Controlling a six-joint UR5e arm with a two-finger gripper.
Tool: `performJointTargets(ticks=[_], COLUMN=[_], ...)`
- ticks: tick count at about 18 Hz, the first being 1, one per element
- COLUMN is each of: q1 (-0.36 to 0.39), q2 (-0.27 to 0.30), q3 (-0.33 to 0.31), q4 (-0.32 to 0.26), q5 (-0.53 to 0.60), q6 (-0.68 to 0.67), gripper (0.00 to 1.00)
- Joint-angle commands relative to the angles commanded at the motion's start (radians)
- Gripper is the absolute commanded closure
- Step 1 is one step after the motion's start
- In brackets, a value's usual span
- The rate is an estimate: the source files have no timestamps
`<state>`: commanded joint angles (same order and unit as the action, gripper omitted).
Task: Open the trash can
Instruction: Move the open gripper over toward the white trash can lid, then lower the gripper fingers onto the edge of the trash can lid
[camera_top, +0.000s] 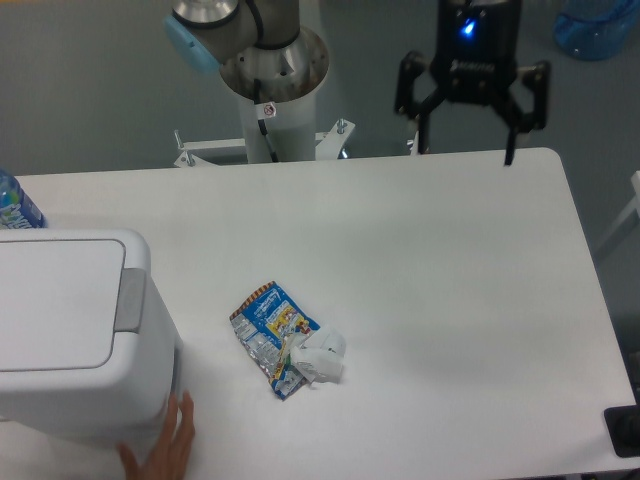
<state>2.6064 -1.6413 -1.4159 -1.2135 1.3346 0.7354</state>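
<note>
The trash can (70, 340) is a large white boxy bin at the left edge of the table, its flat lid (55, 300) down and closed, with a grey push tab (129, 300) on the lid's right edge. My gripper (466, 150) hangs high over the table's far edge at the upper right, far from the bin, with its two black fingers spread wide and nothing between them.
A crumpled blue snack wrapper (283, 338) with a white scrap lies mid-table. A human hand (165, 450) rests against the bin's lower right corner. A blue bottle (15, 205) stands behind the bin. The robot base (270, 80) is at the back.
</note>
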Motion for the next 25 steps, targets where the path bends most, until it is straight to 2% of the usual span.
performJointTargets(ticks=[2,7,12,15,17,25], q1=[-0.035,-0.156,-0.264,-0.299,-0.315,-0.378], q2=[-0.006,-0.043,-0.081,-0.097,-0.106,-0.110], q3=[-0.003,-0.003,-0.014,-0.014,-0.015,-0.054], q4=[0.022,0.043,0.141,0.153,0.175,0.177], q5=[-0.002,-0.005,-0.006,-0.034,-0.047,-0.051], q6=[-0.106,-0.266,-0.448,-0.566,-0.602,-0.639], gripper=[0.00,0.00,0.00,0.00,0.00,0.00])
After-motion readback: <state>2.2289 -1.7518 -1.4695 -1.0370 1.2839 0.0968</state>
